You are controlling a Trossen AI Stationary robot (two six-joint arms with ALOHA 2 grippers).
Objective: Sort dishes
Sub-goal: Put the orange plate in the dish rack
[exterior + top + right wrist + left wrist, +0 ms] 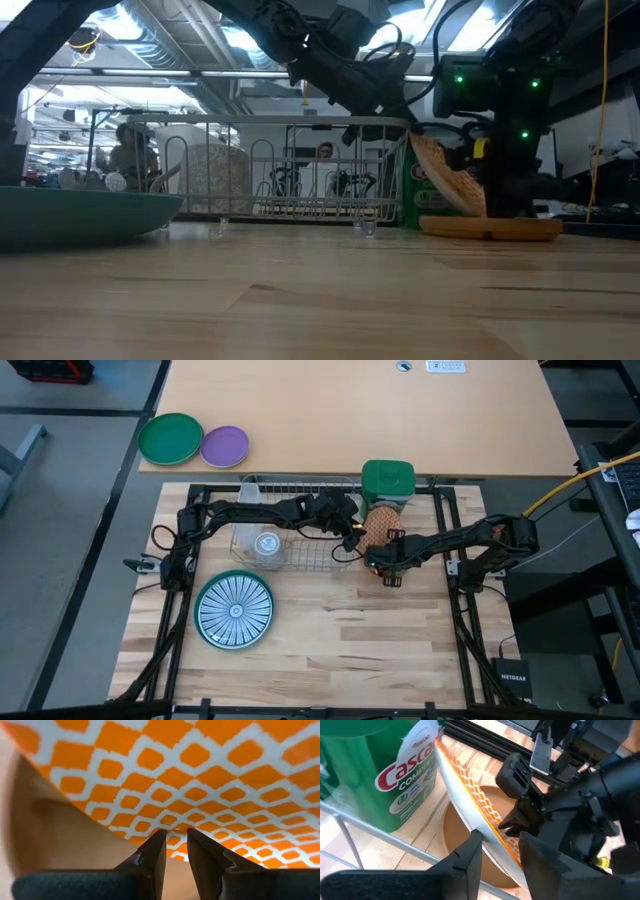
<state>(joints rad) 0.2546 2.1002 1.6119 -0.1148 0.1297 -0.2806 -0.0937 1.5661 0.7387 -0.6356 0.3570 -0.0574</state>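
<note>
Left wrist view | orange plate (470,795) apparently straddled by left claw (501,849)

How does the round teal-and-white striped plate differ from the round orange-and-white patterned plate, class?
The round teal-and-white striped plate lies flat on the wooden table, untouched; the round orange-and-white patterned plate is tilted up on edge above a brown plate, between both claws. The first has radial stripes, the second a lattice pattern. Both are round.

Robotics lab / open workshop.
Exposed ducts (150,40) overhead, black frame rig (300,490) on wood bench, person (325,152) at desk in bkgd.
</note>
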